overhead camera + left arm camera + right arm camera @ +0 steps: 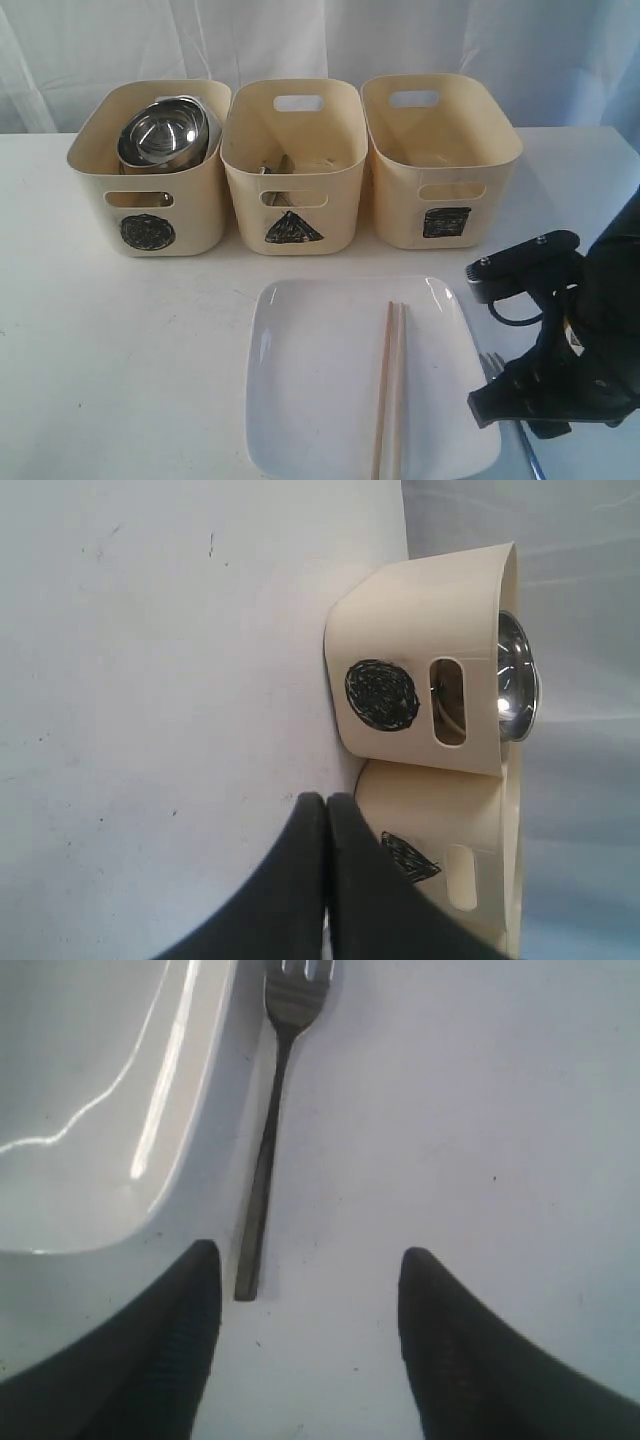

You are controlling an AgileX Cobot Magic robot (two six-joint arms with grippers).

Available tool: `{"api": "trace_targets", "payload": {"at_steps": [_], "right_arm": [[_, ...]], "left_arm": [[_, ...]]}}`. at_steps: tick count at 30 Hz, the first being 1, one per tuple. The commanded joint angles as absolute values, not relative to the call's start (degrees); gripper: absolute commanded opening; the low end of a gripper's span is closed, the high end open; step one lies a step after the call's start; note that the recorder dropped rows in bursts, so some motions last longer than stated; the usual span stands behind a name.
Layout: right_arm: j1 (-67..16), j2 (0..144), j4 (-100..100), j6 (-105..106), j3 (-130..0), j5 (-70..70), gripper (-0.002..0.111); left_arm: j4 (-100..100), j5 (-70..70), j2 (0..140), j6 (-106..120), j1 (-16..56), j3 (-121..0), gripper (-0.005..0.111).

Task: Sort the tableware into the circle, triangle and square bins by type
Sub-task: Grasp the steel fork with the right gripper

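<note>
Exterior: I am seeing the steel bowl (165,135) sitting in the circle bin (150,200), the chopsticks (388,390) lying on the white plate (310,380), and the fork (497,362) lying just beside it.
Left wrist: I am seeing the left gripper (326,815) clenched, gripping nothing.
Right wrist: I am seeing the right gripper (305,1280) with jaws spread, the fork's handle end lying between them.

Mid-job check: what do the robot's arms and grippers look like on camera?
The right arm is black, with a black wrist bracket showing pale screw heads and a looped black cable. The right gripper and left gripper have tapered black fingers; the right one's inner faces look finely ribbed.
</note>
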State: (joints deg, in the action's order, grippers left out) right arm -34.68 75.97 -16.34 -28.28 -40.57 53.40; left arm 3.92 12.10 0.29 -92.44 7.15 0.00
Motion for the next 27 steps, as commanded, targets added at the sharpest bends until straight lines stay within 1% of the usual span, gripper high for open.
{"api": "trace_targets", "payload": {"at_steps": [1, 6, 18, 24, 26, 27], "right_arm": [[-32.32, 76.45, -16.18, -28.69, -39.22, 48.55, 0.051], [-30.25, 78.23, -15.89, -28.69, -39.22, 44.89, 0.051], [-29.88, 89.38, -15.77, -28.69, -39.22, 37.21, 0.051], [-28.48, 92.78, -15.67, -28.69, -39.22, 34.79, 0.051], [-27.91, 93.75, -15.67, -28.69, -39.22, 34.52, 0.05], [-27.91, 94.57, -15.9, -28.58, -39.22, 34.52, 0.047]], "left_arm": [[3.9, 12.08, 0.0, -92.28, 7.04, 0.0, 0.0], [3.9, 12.08, 0.0, -92.28, 7.04, 0.0, 0.0], [3.9, 12.2, 0.0, -92.28, 7.04, 0.0, 0.0], [3.9, 12.2, 0.0, -92.28, 7.04, 0.0, 0.0], [3.9, 12.2, 0.0, -92.28, 7.04, 0.0, 0.0], [3.9, 12.2, 0.0, -92.28, 7.04, 0.0, 0.0]]}}
